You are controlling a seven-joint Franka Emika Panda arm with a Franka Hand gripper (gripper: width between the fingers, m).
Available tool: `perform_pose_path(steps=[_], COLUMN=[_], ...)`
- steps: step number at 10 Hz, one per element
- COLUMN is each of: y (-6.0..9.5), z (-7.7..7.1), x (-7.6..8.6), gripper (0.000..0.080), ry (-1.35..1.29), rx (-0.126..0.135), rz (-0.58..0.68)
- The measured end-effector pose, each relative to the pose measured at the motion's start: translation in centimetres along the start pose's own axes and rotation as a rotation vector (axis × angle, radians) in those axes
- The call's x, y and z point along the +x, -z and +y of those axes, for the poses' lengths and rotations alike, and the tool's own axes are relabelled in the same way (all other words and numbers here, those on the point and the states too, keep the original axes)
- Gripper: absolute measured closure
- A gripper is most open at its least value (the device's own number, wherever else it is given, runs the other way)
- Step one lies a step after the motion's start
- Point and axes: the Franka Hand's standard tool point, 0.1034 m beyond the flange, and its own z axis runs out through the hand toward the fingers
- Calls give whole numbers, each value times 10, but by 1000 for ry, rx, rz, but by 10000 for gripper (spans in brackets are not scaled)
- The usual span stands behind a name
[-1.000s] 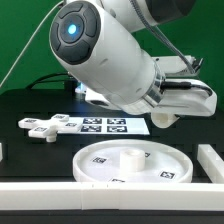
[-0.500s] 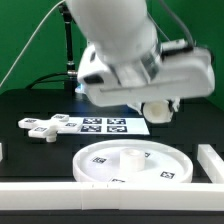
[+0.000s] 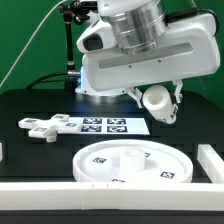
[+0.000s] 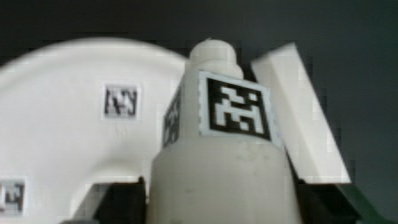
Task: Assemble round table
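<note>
White-part carry | gripping short thick plastic cylinder leg (image 3: pixel 157 100) in two-finger gripper (image 4: pixel 210 198) | swung round since last second, over large rimmed round disc (image 3: pixel 95 158) | insertion likely next.

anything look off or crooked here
Only the cylinder leg: the gripper holds it tilted in the air, not upright. The round disc and cross-shaped base lie flat; nothing looks spilled or damaged.
</note>
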Motion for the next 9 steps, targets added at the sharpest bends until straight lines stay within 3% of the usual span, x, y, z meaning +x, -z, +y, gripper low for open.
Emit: perform_pose_path(steps=[1, 2, 3, 4, 6, 9], y=[3, 15, 28, 31, 29, 30], z=[3, 1, -3, -2, -1, 12], x=[1, 6, 15, 18, 22, 28], gripper=[393, 393, 393, 393, 393, 392], ry=[85, 204, 271, 269, 281, 360], rx=[-55, -92, -98, -92, -90, -119], rz=[66, 119, 208, 291, 419, 660])
